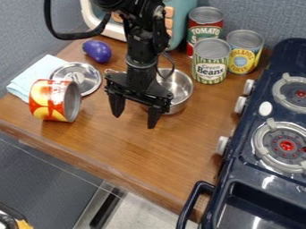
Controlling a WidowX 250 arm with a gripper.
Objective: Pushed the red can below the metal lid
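Gripper: black, hanging over the middle of the wooden counter (pixel 140 154), pointing down (pixel 135 113); its two fingers are spread wide, with nothing held between them.
Red can: on its side near the counter's left end (pixel 49 100), orange-red with yellow patches, its round end facing right; it is to the left of the gripper, well apart from it.
Lid: round, shiny metal (pixel 91 81), just beyond the red can; whether the two touch, I cannot tell.
Cloth: pale blue (pixel 30 77), at the counter's left edge, partly behind the red can and lid.
Eggplant: purple toy (pixel 97 51), beyond the lid.
Pot: small, metal (pixel 183 85), behind the gripper and partly hidden by it.
Upright cans: three, grouped right of the pot; a green-striped can (pixel 210 67) in front, a red-and-green can (pixel 205 32) behind it, a yellow can (pixel 242 56) to the right.
Teal toy: cream-edged (pixel 179 13), at the back, partly behind the arm.
Stove: dark blue toy (pixel 248 123), along the right side, with grey burners and white knobs.
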